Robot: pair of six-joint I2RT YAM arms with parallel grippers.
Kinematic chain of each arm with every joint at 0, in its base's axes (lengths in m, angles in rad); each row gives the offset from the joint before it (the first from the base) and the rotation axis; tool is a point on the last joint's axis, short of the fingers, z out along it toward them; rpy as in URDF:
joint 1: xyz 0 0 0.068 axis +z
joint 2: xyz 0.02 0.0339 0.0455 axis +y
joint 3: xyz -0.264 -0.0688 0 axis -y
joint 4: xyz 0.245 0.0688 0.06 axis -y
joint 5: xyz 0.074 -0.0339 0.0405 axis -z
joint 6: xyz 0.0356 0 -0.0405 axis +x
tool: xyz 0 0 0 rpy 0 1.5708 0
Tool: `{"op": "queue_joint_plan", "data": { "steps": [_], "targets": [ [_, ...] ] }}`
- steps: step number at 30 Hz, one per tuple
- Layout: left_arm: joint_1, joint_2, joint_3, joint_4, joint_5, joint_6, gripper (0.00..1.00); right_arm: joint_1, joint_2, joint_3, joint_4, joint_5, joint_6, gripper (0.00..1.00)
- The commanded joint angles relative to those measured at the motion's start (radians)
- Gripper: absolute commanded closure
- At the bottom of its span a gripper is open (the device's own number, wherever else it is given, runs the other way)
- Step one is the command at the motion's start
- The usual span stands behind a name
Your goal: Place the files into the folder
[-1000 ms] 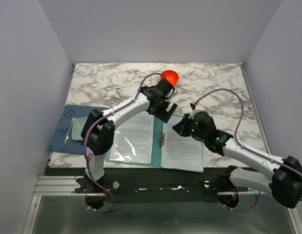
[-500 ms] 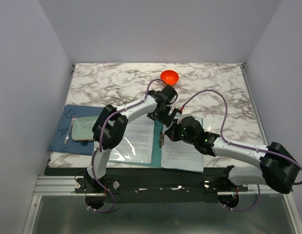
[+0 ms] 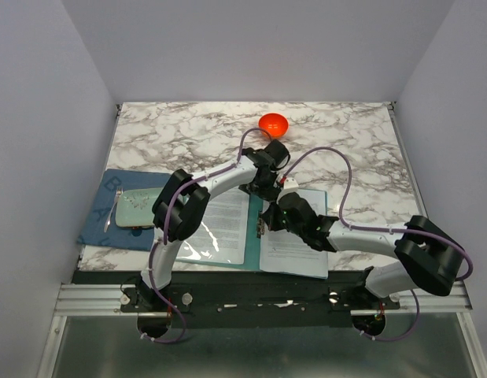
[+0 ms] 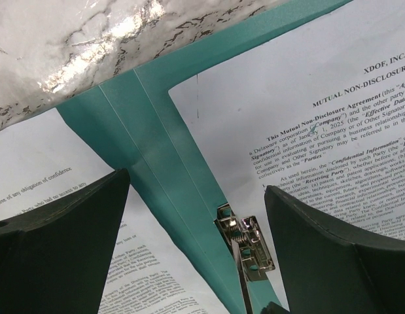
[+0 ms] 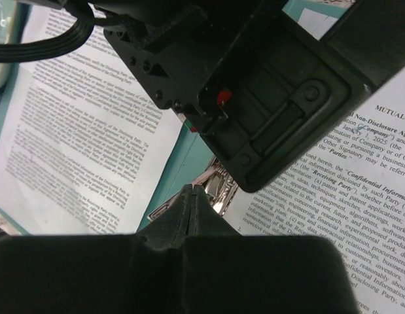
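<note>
Top external view gives you the folder (image 3: 255,246) lying open and flat by the worktop's near edge, about midway along it, with its spine running from near to far. The files (image 3: 229,213) are inside it, one printed sheet on the left flap and another on the right.

Your left gripper (image 3: 263,189) hangs over the far end of the spine. In the left wrist view its fingers (image 4: 65,242) stand wide apart with nothing between them but the teal spine below. The metal clip (image 4: 245,242) sits on that spine, just toward the near side of the gap.

Your right gripper (image 5: 191,196) has its two fingers pressed together on nothing, and the tips point at the clip. You cannot tell from these views whether they touch it. The left gripper's black body fills the space just beyond them.

An orange bowl (image 3: 274,124) sits near the far edge, around the middle. At the left edge lies a dark blue mat (image 3: 97,224) with a pale mint plate (image 3: 141,209) on it, and a thin grey utensil (image 3: 115,209) at the plate's left rim.
</note>
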Motion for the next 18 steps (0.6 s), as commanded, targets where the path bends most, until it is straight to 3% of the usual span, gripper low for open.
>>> {"op": "queue_joint_plan", "data": {
  "steps": [1,18],
  "targets": [
    [-0.019,0.031,0.0,0.009,-0.072,-0.011,0.01,0.01,0.046,0.041,0.074,0.063,0.014,1.0],
    [-0.022,0.073,-0.043,-0.004,-0.107,0.009,0.01,0.01,0.123,0.029,0.165,-0.018,0.057,0.99]
  ]
}}
